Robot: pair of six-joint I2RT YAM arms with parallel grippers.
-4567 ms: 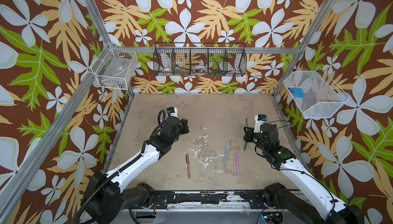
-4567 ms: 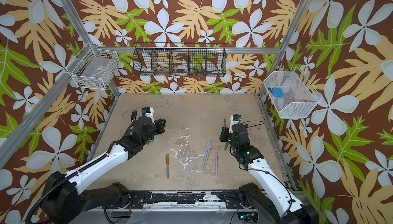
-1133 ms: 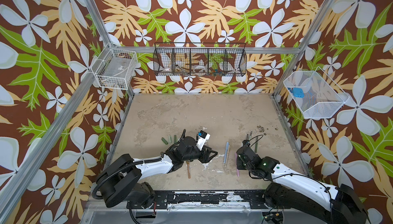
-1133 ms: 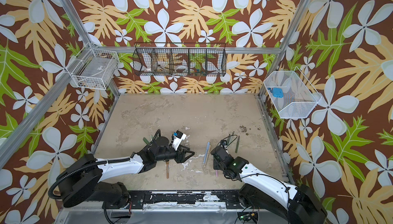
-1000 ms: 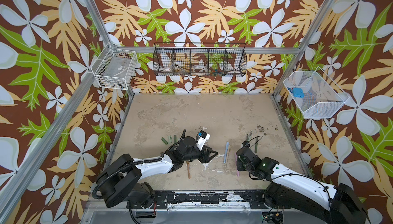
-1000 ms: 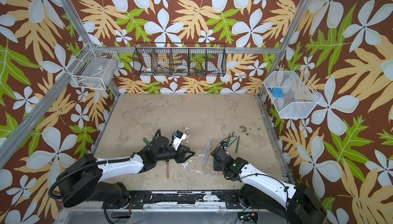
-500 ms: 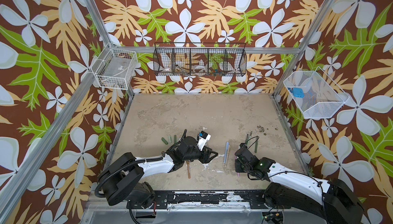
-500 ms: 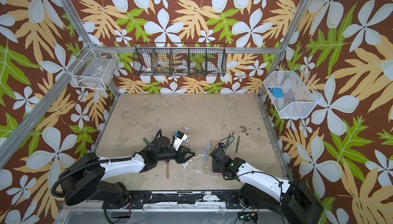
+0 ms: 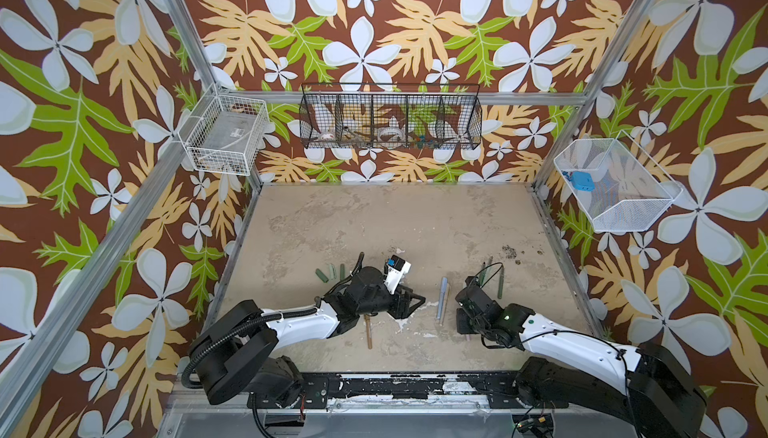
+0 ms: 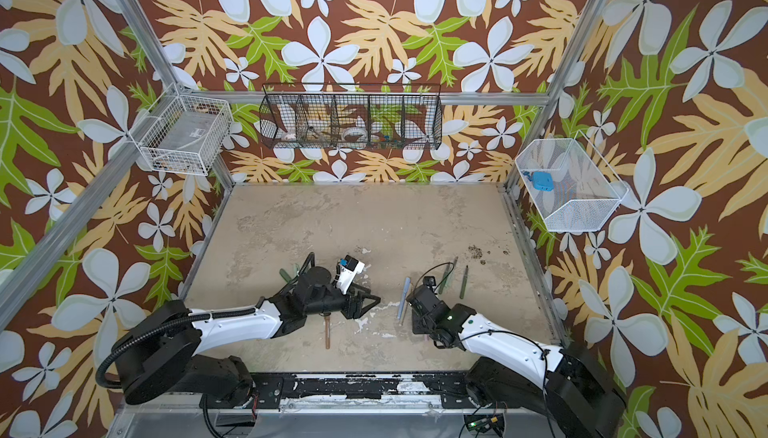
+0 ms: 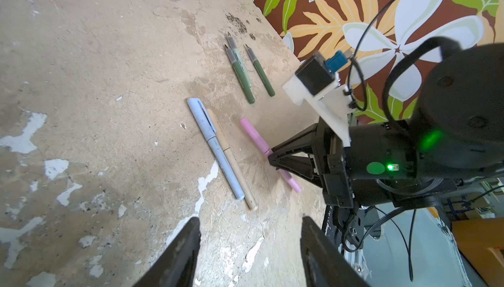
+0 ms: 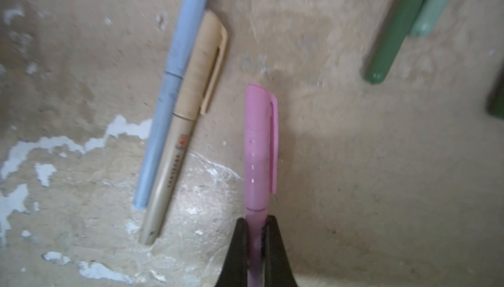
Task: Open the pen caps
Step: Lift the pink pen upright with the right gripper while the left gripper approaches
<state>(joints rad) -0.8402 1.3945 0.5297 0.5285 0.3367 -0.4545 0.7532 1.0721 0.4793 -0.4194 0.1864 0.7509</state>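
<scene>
1. Right gripper (image 12: 256,227), right wrist view: jaws are now clamped on the pink pen (image 12: 256,213) at the barrel, just behind the pink cap (image 12: 260,146) — a second ago they were still partly apart. The cap is still seated. Light blue pen (image 12: 174,81) and beige pen (image 12: 191,114) lie touching, side by side, near it, both capped.
2. Left wrist view: left gripper (image 11: 249,221) hangs released, fingers wide, nothing between them, well apart from the pink pen (image 11: 255,135). Green pens (image 11: 242,81) beyond it already show bare tips.
3. Both top views: the pink pen is mostly hidden under the right gripper (image 9: 462,325), near the desk's (image 9: 374,215) front edge, right of middle. Brown pen (image 9: 368,334) lies left of middle, partly under the left arm. Loose green caps (image 9: 330,273) sit toward the left edge.
4. Read: barrel secured — next, I'd judge, the left gripper takes the cap and pulls along the axis.
</scene>
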